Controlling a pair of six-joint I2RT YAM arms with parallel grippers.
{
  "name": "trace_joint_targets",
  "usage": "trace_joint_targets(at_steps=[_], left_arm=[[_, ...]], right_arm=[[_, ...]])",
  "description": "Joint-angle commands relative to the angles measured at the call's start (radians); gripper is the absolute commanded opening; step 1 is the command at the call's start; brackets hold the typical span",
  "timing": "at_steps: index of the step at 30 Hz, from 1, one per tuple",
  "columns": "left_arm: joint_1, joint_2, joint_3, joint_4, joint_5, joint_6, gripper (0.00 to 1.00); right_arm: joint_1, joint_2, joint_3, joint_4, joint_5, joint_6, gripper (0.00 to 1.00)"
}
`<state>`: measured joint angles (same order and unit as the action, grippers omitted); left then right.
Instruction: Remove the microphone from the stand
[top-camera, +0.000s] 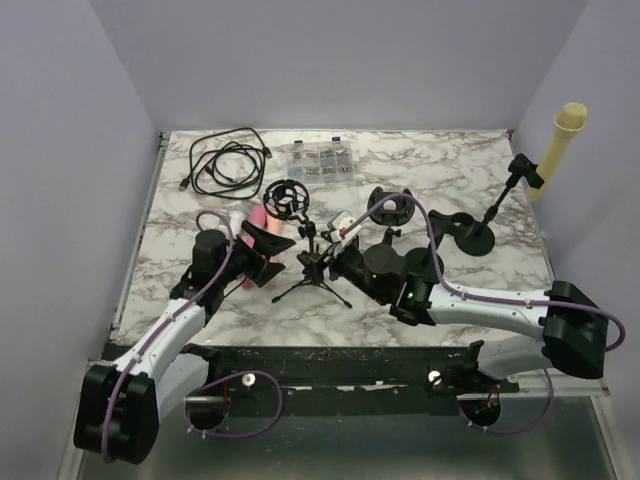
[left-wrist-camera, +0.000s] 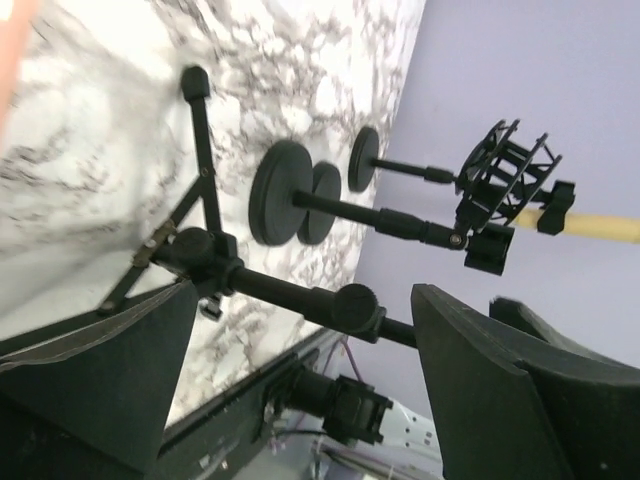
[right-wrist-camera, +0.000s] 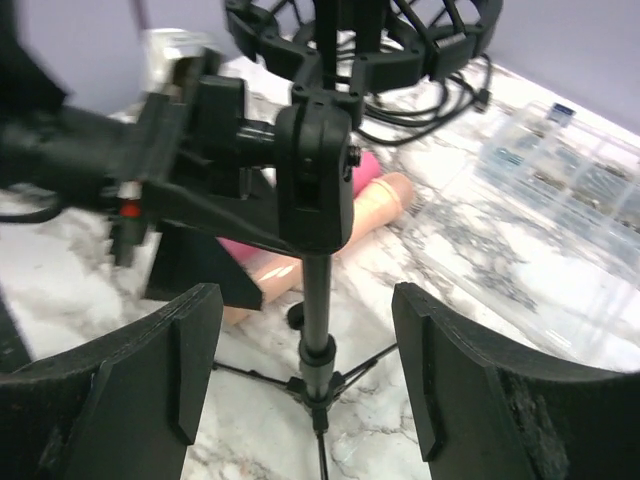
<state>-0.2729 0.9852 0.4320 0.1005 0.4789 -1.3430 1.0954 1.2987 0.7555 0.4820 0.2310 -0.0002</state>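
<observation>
A black tripod stand (top-camera: 312, 272) with an empty ring shock mount (top-camera: 287, 199) stands mid-table. A pink and a peach microphone (top-camera: 254, 222) lie on the table beside it, partly under my left gripper; they also show in the right wrist view (right-wrist-camera: 375, 200). My left gripper (top-camera: 268, 255) is open, its jaws short of the tripod's pole (left-wrist-camera: 290, 288). My right gripper (top-camera: 338, 262) is open, its jaws astride the lower pole (right-wrist-camera: 320, 300) without touching. A cream microphone (top-camera: 562, 135) sits in a clip on a round-base stand (top-camera: 478, 238) at the right.
A coiled black cable (top-camera: 225, 165) and a clear parts box (top-camera: 322, 160) lie at the back. More round-base stands (top-camera: 390, 210) stand right of the tripod, close to my right arm. The table's right edge is near the cream microphone.
</observation>
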Motion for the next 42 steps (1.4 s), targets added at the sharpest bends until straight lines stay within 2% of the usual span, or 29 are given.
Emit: trace_joint_targets(at_steps=[1,4,7,9,11,15,18,19,25,31,38,42], left_arm=[[0.063,-0.119,-0.14,0.184,-0.036,0.05,0.94],[0.075,-0.175,-0.206,0.33,-0.023,0.108,0.96],[0.081,-0.181,-0.24,0.438,0.018,0.116,0.96],[0.081,-0.155,-0.214,0.428,0.064,0.106,0.95],[0.081,-0.123,-0.163,0.344,0.108,0.084,0.92],[0.07,-0.077,-0.14,0.283,0.146,-0.053,0.78],[0.031,-0.048,-0.149,0.287,0.13,-0.149,0.78],[0.007,-0.039,-0.149,0.295,0.118,-0.168,0.77],[-0.067,0.052,-0.129,0.401,0.087,-0.268,0.69],[-0.097,0.107,-0.098,0.419,0.043,-0.32,0.6],[-0.104,0.099,-0.052,0.347,-0.051,-0.309,0.57],[-0.123,0.121,-0.037,0.352,-0.075,-0.32,0.5]], right_arm=[[0.035,0.088,0.044,0.158,0.327,-0.077,0.72],[0.037,0.125,0.037,0.246,0.34,-0.103,0.64],[0.037,0.154,0.016,0.332,0.271,-0.152,0.58],[0.038,0.172,-0.014,0.414,0.242,-0.187,0.53],[0.037,0.19,-0.03,0.465,0.206,-0.219,0.44],[0.039,0.209,-0.039,0.499,0.163,-0.253,0.21],[0.039,0.212,-0.043,0.509,0.153,-0.279,0.09],[0.039,0.212,-0.05,0.514,0.144,-0.288,0.01],[0.04,0.218,-0.082,0.56,0.129,-0.323,0.01],[0.039,0.217,-0.103,0.574,0.113,-0.278,0.01],[0.037,0.218,-0.116,0.593,0.106,-0.247,0.01],[0.038,0.218,-0.114,0.601,0.112,-0.248,0.01]])
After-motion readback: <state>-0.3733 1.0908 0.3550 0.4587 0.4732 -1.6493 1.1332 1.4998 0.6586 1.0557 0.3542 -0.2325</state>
